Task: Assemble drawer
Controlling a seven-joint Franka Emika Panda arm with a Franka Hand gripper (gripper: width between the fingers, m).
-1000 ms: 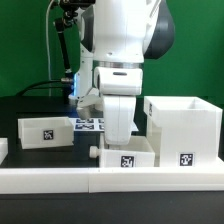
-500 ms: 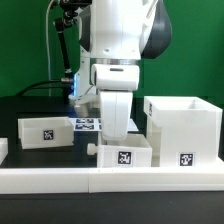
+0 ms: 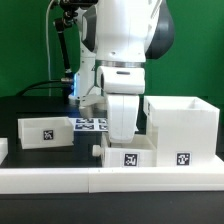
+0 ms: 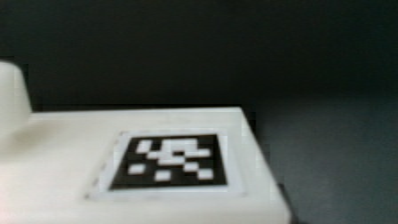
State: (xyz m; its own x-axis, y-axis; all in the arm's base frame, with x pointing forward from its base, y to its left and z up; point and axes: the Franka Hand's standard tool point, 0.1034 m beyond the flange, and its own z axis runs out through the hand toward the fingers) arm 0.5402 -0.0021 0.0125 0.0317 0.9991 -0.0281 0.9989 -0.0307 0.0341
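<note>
Nearest, along the front edge: a long white rail, smooth, straight and low. Just behind it, the centre tray, shallow white plastic, boxy, with a small knob at its left end and a black-and-white square tag on the near wall. Just right of it, the housing, tall, open-topped, matt white, tagged low on its near face. Over the centre tray, the gripper, broad and white, reaching down behind the tray's near wall. Jaws hidden there, so impossible to tell whether wide or narrow. Farther back on the left, the left tray, well apart from the centre one. Beyond and between them, the flat marker board. Wrist view blurred: only a tag on a smooth white face, dark surface behind. Underneath, a matt black table. Behind the bulky white arm, black cables and a plain green backdrop.
</note>
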